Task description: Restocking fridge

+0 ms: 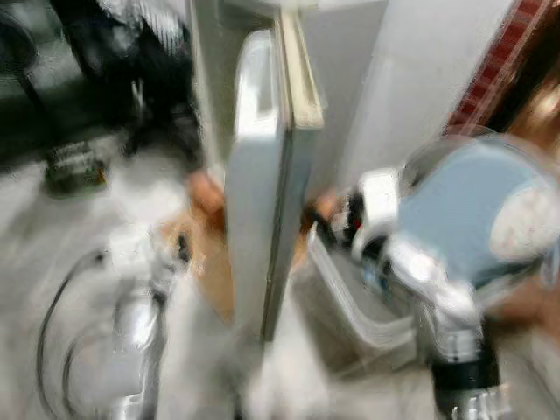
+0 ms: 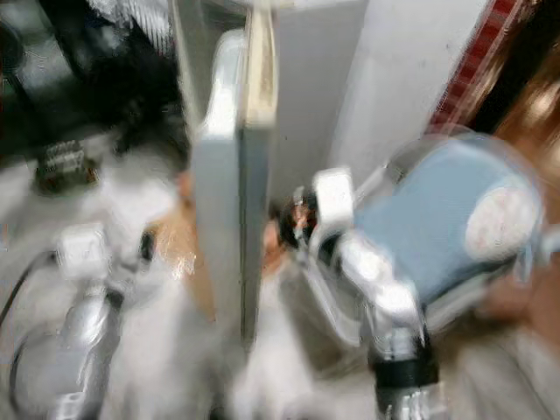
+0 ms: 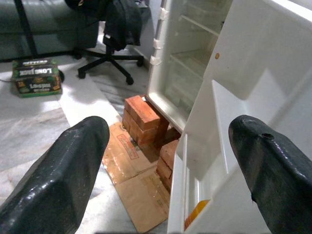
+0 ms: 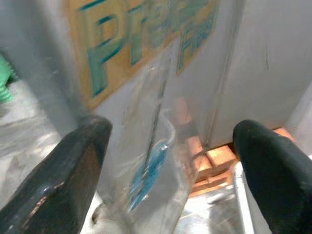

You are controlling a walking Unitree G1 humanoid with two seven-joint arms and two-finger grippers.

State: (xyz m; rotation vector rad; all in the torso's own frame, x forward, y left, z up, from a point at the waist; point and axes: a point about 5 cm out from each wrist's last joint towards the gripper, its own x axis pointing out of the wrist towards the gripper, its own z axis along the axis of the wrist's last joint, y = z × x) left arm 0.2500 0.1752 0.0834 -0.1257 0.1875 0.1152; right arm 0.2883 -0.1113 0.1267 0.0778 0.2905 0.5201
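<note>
The head views are blurred. The white fridge door (image 1: 262,175) stands open, seen edge-on at the centre. My left gripper (image 3: 165,156) is open and holds nothing, and it points at the open fridge (image 3: 190,63) and the door's inner shelves (image 3: 234,112), where something orange (image 3: 197,214) lies low down. My right gripper (image 4: 170,161) is out by the door's far side with its fingers wide apart. A sticker with teal letters on orange shows on the door between them. A big bluish wrapped bundle (image 1: 464,210) sits just behind my right wrist.
The fridge rests on red bricks (image 3: 144,114), with flattened cardboard (image 3: 136,180) on the marble floor in front. A black office chair (image 3: 114,29) and a green box (image 3: 36,80) stand further off to the left. A clear bin (image 1: 359,306) sits low on the right.
</note>
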